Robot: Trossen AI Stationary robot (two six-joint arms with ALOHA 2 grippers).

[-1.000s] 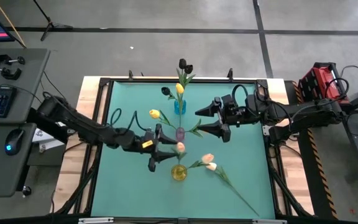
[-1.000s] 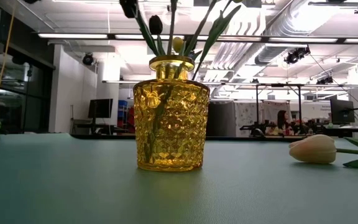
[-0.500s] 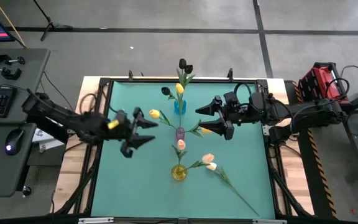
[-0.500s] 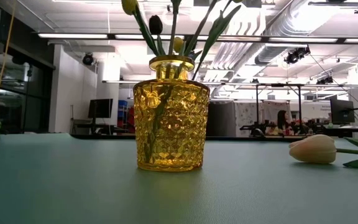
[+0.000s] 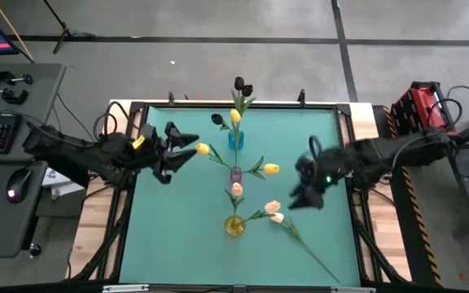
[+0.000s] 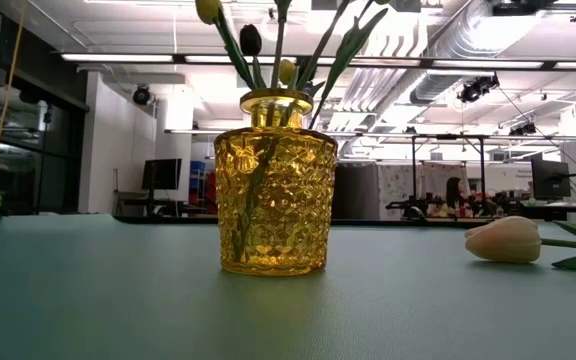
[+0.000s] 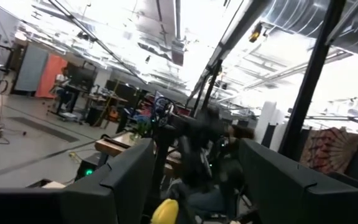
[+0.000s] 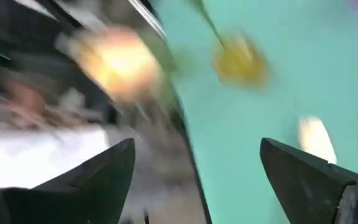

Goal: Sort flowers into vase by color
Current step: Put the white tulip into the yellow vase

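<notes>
Right claw [image 5: 308,194], fingers spread and empty, hovers just beside the loose pale tulip [image 5: 273,212], whose stem runs away from the yellow vase [image 5: 234,225]. Left claw [image 5: 177,150], open and empty, sits far from that vase.

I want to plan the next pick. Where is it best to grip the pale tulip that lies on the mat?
Probably the bare stem behind the pale tulip, taken from above, fingers across it: the stem lies flat and runs clear of the yellow vase, and the bud looks soft.

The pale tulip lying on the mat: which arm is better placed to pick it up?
Probably the right: its open tool is near the pale tulip; the left tool is far across the mat.
</notes>
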